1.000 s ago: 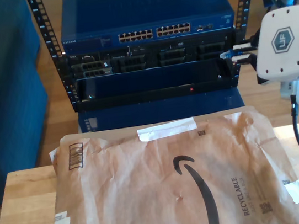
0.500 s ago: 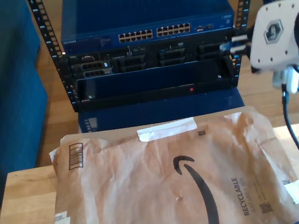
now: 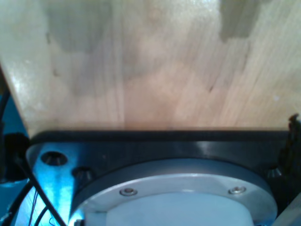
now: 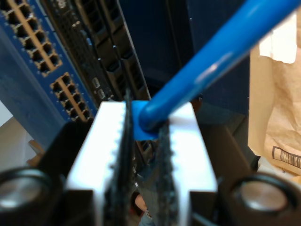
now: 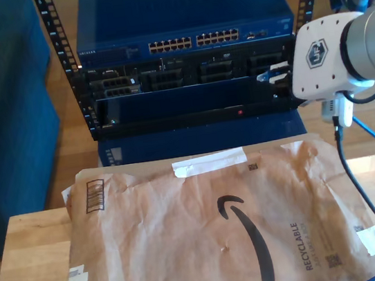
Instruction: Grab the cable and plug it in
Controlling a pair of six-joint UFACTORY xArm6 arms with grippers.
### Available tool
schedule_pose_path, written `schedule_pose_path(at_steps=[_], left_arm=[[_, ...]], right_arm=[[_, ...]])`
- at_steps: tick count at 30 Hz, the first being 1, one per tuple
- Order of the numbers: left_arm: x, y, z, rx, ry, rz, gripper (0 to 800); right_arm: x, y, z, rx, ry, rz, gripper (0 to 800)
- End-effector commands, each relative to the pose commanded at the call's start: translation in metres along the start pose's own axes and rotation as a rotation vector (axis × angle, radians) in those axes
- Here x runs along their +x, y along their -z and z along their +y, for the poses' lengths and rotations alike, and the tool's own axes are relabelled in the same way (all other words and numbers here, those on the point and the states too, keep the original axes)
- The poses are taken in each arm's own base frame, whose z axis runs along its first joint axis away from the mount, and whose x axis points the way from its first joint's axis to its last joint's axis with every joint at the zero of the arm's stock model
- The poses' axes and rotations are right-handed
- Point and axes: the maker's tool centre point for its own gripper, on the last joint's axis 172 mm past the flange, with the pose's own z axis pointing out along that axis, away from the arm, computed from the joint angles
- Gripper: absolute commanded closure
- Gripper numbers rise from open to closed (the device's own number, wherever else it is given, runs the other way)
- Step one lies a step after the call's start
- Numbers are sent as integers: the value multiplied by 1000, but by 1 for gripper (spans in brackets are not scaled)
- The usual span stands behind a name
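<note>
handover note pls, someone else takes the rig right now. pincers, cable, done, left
My second gripper: pincer shut on the blue cable, holding it near one end, in front of the rack's front face at the exterior view's right.
My first gripper: pincer open; its camera looks at bare wooden tabletop.
Cable: the rest trails down past the brown paper mailer at the exterior view's right.
Done: cable grabbed and carried to the rack.
Left: line the plug up with a port on the blue switch and push it in. No plug is seated yet.
</note>
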Motion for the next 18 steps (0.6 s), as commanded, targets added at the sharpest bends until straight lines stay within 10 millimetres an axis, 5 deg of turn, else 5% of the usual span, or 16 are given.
schedule_pose_path(at_steps=[6,12,18], left_arm=[[0,0,0,0,0,0,0],[0,0,0,0,0,0,0],[0,0,0,0,0,0,0]], right_arm=[[1,-33,-6,-45,6,18,800],[-14,-37,-8,-3,176,23,800],[-8,-43,33,-58,318,24,800]])
